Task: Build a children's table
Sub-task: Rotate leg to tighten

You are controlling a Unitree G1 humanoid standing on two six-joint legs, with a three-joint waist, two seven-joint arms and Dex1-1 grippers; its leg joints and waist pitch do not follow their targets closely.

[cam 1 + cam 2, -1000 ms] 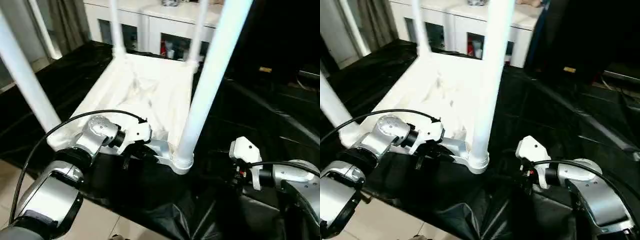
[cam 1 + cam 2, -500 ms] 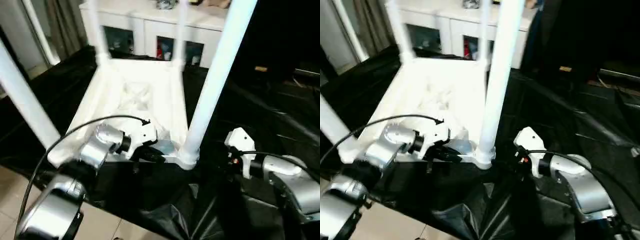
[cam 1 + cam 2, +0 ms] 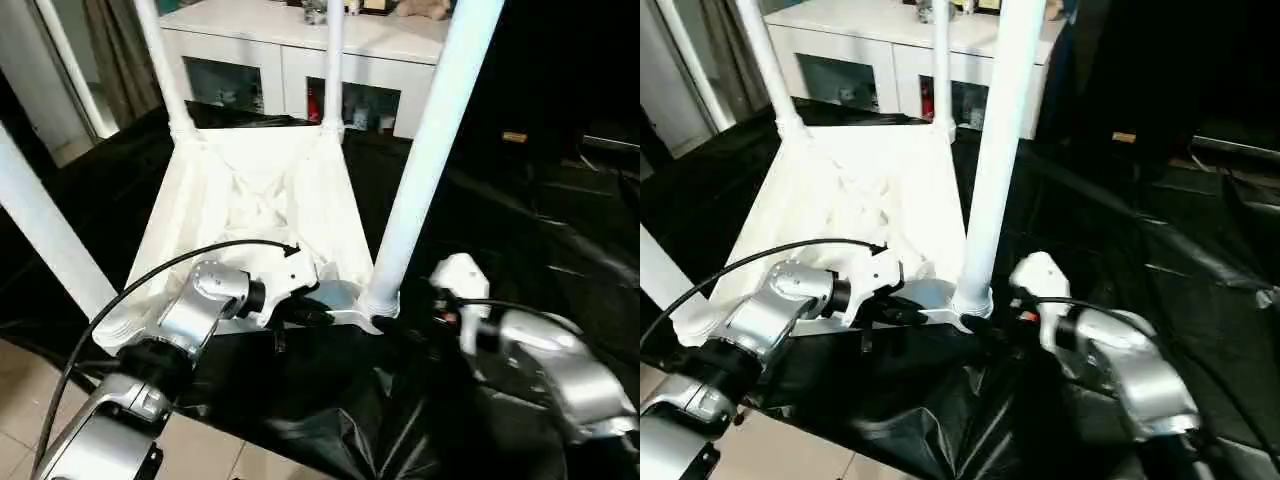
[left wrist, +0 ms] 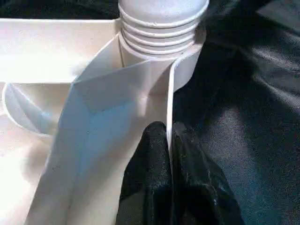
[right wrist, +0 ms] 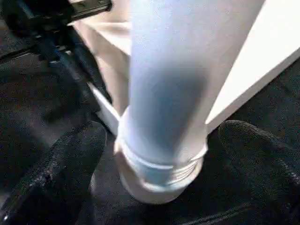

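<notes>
The left gripper (image 4: pixel 169 140) is pinched shut on the thin side wall of the tabletop (image 3: pixel 250 200), which lies upside down on the black sheet (image 3: pixel 520 220). The right gripper (image 5: pixel 159 150) stands wide open, one finger on each side of the near right leg (image 3: pixel 425 150) at its corner socket (image 3: pixel 378 305), gripping nothing. All four legs stand in their sockets, so I judge that little is left: perhaps to tighten this leg and turn the table over.

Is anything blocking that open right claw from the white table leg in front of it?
Nothing visible does. The right end effector stands open with one black finger on each side of the leg, just above its corner socket.
</notes>
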